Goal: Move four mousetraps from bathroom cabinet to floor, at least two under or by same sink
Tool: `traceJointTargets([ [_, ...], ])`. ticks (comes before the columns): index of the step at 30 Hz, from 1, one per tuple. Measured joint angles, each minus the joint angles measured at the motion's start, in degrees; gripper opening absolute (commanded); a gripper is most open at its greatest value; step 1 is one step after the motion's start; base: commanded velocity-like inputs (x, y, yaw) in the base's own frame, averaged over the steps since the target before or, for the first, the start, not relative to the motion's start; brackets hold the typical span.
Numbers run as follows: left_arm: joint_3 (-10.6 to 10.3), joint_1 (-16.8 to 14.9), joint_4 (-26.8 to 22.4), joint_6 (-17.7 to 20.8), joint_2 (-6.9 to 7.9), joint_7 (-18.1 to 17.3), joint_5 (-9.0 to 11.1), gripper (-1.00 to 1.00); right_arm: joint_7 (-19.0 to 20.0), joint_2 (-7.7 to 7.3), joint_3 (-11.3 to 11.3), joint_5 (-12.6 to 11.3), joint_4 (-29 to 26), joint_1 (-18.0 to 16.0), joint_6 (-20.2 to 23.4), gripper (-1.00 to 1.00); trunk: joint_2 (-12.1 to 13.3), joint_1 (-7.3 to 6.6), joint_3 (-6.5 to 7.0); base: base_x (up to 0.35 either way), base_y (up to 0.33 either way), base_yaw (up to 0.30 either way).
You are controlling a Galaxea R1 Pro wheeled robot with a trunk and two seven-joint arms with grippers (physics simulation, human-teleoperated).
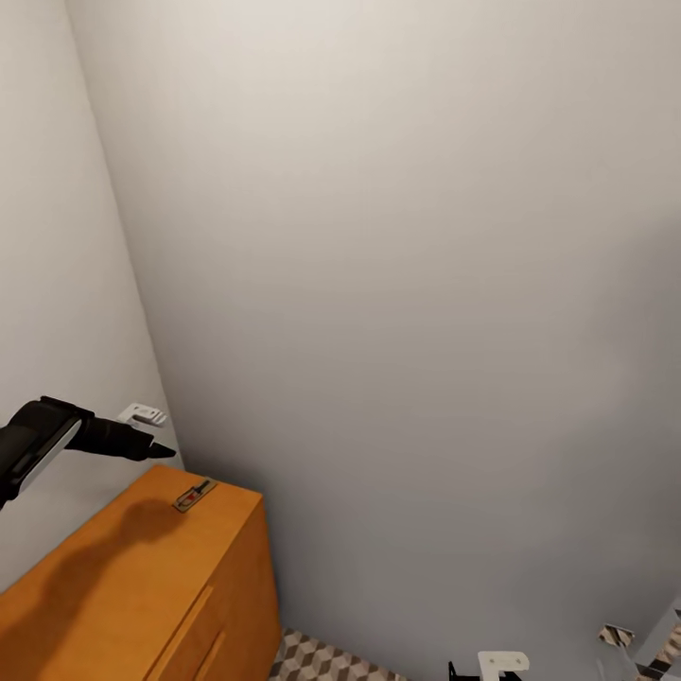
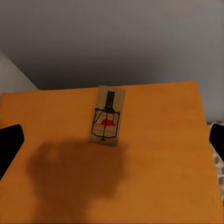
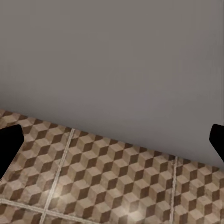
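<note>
One mousetrap (image 1: 194, 495) (image 2: 107, 116), a small tan board with dark wire and a red patch, lies flat on the cabinet (image 1: 113, 586) (image 2: 158, 154) top near its back corner. My left gripper (image 1: 161, 451) (image 2: 112, 144) hovers above and just short of it, open, its fingertips (image 2: 9, 144) far apart with nothing between them. Its shadow falls on the orange wood beside the trap. My right gripper (image 3: 112, 142) is open too, well above the bathroom floor (image 3: 112, 186) (image 1: 322, 657) close to the wall. The sink is out of view.
The cabinet stands in a corner between two plain pale walls (image 1: 426, 284). A white bracket sits on my left gripper. Part of my right arm (image 1: 501, 662) shows at the lower edge of the head view.
</note>
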Motion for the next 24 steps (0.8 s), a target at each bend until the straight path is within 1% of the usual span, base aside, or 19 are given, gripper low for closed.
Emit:
traceJointTargets([
  [5,-0.3,0.0,0.4,-0.2,-0.03,0.0,0.0,1.0,0.0,0.0,0.0,0.0,0.0,0.0,0.0,1.0,0.0,0.0,0.0,0.099,0.101,0.0],
  [14,-1.4,0.0,0.6,-0.9,-0.05,0.0,0.0,1.0,0.0,0.0,0.0,0.0,0.0,0.0,0.0,1.0,0.0,0.01,0.0,0.022,0.023,0.0],
  [19,-2.3,0.0,0.6,-1.0,-0.31,0.0,0.0,1.0,0.0,0.0,0.0,0.0,0.0,0.0,0.0,1.0,0.0,0.01,0.0,0.004,0.004,0.0],
  [24,-3.7,0.0,0.6,-1.0,-0.6,0.0,0.0,1.0,0.0,0.0,0.0,0.0,0.0,0.0,0.0,1.0,0.0,0.01,0.0,0.001,0.001,0.0],
])
